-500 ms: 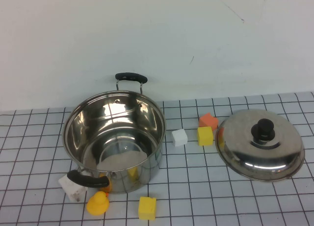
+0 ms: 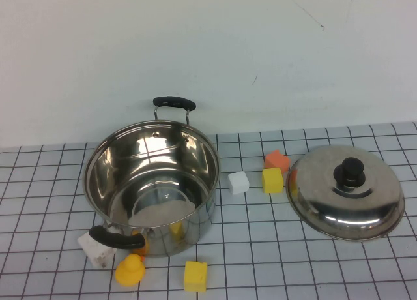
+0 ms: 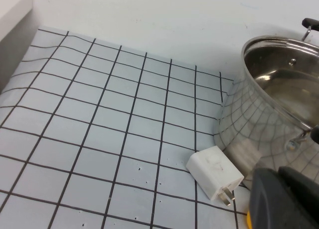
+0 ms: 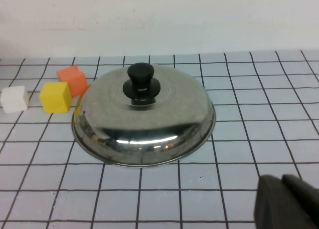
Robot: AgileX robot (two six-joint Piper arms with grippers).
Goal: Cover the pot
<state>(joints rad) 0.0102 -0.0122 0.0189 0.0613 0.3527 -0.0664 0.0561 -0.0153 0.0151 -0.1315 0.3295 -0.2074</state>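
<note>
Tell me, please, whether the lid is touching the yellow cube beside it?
Apart. The right wrist view shows bare tiled mat between the lid and the yellow cube.

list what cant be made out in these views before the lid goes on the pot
- Left gripper: left wrist view, only a dark part at the edge.
- Right gripper: right wrist view, likewise cut off. Neither shows in the high view.
- White object: high view, partly behind the pot handle.
- Lid underside: faces the table.
</note>
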